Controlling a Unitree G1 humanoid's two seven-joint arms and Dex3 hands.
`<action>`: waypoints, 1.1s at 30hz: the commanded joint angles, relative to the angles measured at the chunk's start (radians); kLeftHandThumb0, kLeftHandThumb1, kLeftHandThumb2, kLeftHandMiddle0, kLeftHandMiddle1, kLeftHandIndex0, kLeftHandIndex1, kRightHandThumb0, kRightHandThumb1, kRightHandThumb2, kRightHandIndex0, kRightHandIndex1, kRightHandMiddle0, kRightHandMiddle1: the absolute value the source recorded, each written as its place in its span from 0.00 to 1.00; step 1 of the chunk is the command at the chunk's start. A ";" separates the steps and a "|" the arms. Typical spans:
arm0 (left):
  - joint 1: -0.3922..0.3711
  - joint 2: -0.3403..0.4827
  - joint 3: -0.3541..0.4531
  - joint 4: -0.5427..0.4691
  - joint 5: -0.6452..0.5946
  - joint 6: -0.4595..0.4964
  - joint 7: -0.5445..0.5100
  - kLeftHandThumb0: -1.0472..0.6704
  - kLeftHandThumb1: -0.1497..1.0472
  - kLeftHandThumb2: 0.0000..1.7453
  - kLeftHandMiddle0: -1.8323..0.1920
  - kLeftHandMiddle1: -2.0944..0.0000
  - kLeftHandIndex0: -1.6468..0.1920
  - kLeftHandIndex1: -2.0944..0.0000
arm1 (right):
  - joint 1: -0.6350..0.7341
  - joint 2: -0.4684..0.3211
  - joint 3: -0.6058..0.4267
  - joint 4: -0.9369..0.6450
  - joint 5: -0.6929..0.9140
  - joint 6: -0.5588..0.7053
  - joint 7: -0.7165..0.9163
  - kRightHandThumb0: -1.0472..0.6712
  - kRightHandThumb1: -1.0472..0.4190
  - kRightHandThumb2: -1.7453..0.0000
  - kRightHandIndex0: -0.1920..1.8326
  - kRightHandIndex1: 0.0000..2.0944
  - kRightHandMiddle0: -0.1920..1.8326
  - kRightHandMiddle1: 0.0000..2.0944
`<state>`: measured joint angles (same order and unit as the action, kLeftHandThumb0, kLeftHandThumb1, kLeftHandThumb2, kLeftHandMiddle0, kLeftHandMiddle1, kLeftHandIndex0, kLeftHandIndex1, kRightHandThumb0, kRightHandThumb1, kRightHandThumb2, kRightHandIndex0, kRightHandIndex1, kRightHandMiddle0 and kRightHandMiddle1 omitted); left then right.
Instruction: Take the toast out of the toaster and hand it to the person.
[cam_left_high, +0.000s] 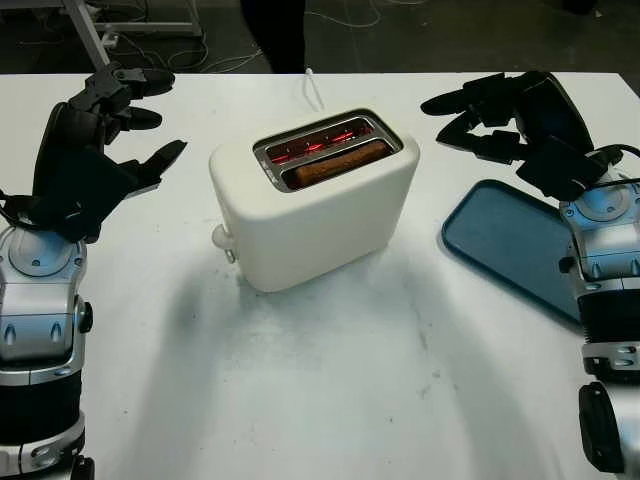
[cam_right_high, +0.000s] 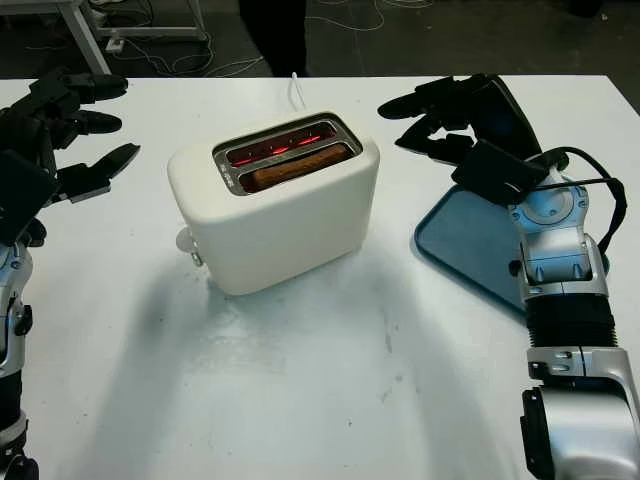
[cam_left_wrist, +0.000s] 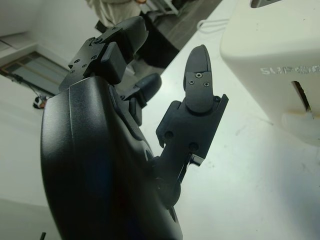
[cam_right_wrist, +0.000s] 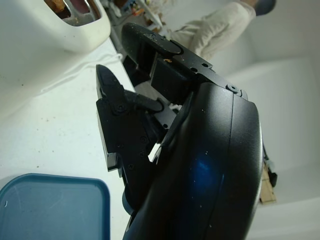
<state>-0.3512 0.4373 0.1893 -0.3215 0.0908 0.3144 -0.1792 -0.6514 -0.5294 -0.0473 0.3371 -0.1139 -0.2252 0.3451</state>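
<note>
A cream two-slot toaster (cam_left_high: 310, 205) stands mid-table with its elements glowing red. A brown slice of toast (cam_left_high: 340, 163) sits low in the nearer slot; the far slot holds nothing I can see. My left hand (cam_left_high: 135, 115) hovers open to the left of the toaster, a short gap away. My right hand (cam_left_high: 470, 120) is open to the toaster's right, above the far corner of the blue tray. A person (cam_left_high: 275, 30) in dark trousers stands beyond the table's far edge.
A blue tray (cam_left_high: 510, 245) lies on the white table (cam_left_high: 330, 380) at the right, under my right forearm. The toaster's white cord (cam_left_high: 312, 90) runs toward the far edge. Table legs and cables lie on the dark floor behind.
</note>
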 joint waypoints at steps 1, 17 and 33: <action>0.009 0.001 0.008 -0.010 -0.001 0.002 0.007 0.51 0.74 0.26 0.82 0.52 0.72 0.69 | 0.004 0.000 -0.005 -0.009 0.014 0.006 0.006 0.58 0.15 1.00 0.54 0.31 0.62 0.00; 0.036 -0.008 0.000 -0.011 0.000 0.017 0.006 0.47 0.75 0.24 0.82 0.53 0.72 0.70 | 0.010 0.006 -0.005 -0.006 0.026 -0.006 0.003 0.57 0.14 1.00 0.54 0.32 0.63 0.01; 0.048 -0.012 -0.008 -0.022 -0.013 0.008 -0.003 0.47 0.79 0.19 0.81 0.53 0.72 0.72 | 0.007 0.006 -0.001 -0.006 0.016 -0.014 -0.004 0.59 0.14 1.00 0.53 0.33 0.62 0.00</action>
<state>-0.3068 0.4257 0.1824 -0.3307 0.0812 0.3287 -0.1814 -0.6510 -0.5247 -0.0472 0.3385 -0.1023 -0.2321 0.3425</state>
